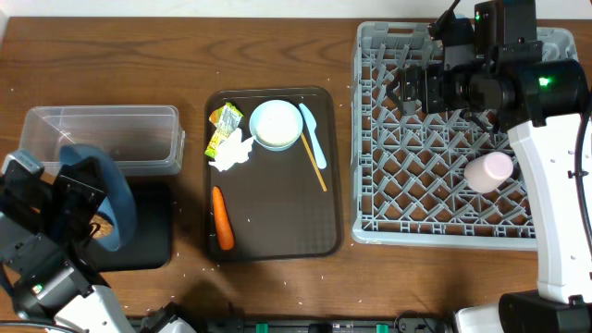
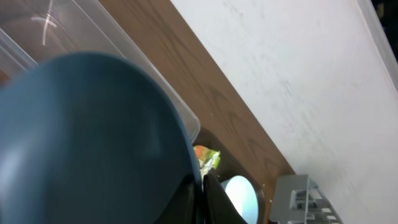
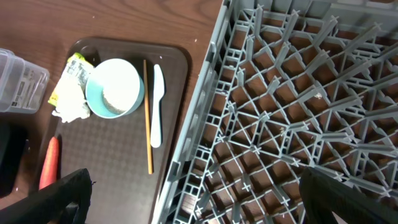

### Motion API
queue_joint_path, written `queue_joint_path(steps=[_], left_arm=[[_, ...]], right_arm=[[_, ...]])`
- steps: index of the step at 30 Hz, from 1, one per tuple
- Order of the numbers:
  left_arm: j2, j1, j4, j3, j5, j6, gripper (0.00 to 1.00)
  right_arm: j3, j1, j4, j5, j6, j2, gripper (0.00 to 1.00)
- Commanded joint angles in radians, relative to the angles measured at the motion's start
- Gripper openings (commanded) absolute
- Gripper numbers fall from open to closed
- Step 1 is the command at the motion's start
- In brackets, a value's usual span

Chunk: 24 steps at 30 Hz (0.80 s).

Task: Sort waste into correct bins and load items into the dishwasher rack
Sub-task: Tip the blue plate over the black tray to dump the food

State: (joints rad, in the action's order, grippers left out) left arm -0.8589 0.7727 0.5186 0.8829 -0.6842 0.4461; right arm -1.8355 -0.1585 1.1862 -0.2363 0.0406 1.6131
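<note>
We read this as plate-emptying: left gripper (image 1: 81, 211) pinches blue plate (image 1: 104, 190) over black tray (image 1: 153, 248) (right gripper (image 1: 405, 88) spread), next it needs carrying to the rack (image 1: 435, 185)

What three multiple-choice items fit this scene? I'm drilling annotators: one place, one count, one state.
1. Where is the pink cup? A in the grey plastic dishwasher rack; B on the serving tray; C in the clear box.
2. How many small orange carrots lie on the dark brown serving tray? A none; B one; C three.
3. What is the left hand doing? A open, empty; B shut on a bowl; C shut on the large dark blue plate.
Answers: 1 A, it lies on the rack's grid; 2 B, one carrot by the tray's left edge; 3 C, it clamps the plate's rim.
</note>
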Motion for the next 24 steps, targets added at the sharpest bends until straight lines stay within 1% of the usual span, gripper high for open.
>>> queue_joint_path(steps=[1, 3, 5, 8, 11, 12, 14, 15, 16, 17, 20, 24], left_arm=[[0.055, 0.017, -0.015, 0.026, -0.001, -0.042, 0.06], [0.056, -0.016, -0.015, 0.013, 0.056, -0.042, 0.06], [0.032, -0.040, -0.013, -0.001, 0.068, -0.042, 0.06], [0.014, -0.027, -0.017, 0.006, 0.049, -0.038, 0.06], [0.051, 0.002, -0.052, 0.042, -0.007, -0.038, 0.06], [0.067, 0.001, -0.058, 0.043, -0.004, -0.039, 0.06], [0.091, -0.010, -0.028, 0.034, 0.118, -0.038, 0.06], [0.092, -0.022, 0.014, 0.027, 0.224, -0.016, 0.06], [0.087, -0.031, 0.064, 0.024, 0.292, 0.006, 0.06], [0.078, -0.031, 0.097, 0.024, 0.304, 0.006, 0.06], [0.070, -0.031, 0.127, 0.024, 0.275, -0.009, 0.06], [0.093, -0.031, 0.083, 0.035, 0.249, -0.012, 0.06]], right_arm=[[0.000, -0.004, 0.010, 0.004, -0.005, 0.000, 0.99], [0.000, -0.004, 0.008, 0.004, -0.005, 0.000, 0.99], [0.000, -0.004, -0.006, 0.004, -0.005, 0.000, 0.99], [0.000, -0.004, -0.012, 0.004, -0.005, 0.000, 0.99], [0.000, -0.004, 0.005, 0.004, -0.005, 0.000, 0.99], [0.000, -0.003, 0.008, 0.004, -0.005, 0.000, 0.99], [0.000, -0.003, 0.008, 0.004, -0.005, 0.000, 0.99], [0.000, -0.004, 0.005, 0.004, -0.005, 0.000, 0.99], [0.000, -0.003, -0.002, 0.004, -0.005, 0.000, 0.99], [0.000, -0.004, -0.008, 0.004, -0.005, 0.000, 0.99], [0.000, -0.004, -0.021, 0.004, -0.005, 0.000, 0.99], [0.000, -0.004, -0.018, 0.004, -0.005, 0.000, 0.99]])
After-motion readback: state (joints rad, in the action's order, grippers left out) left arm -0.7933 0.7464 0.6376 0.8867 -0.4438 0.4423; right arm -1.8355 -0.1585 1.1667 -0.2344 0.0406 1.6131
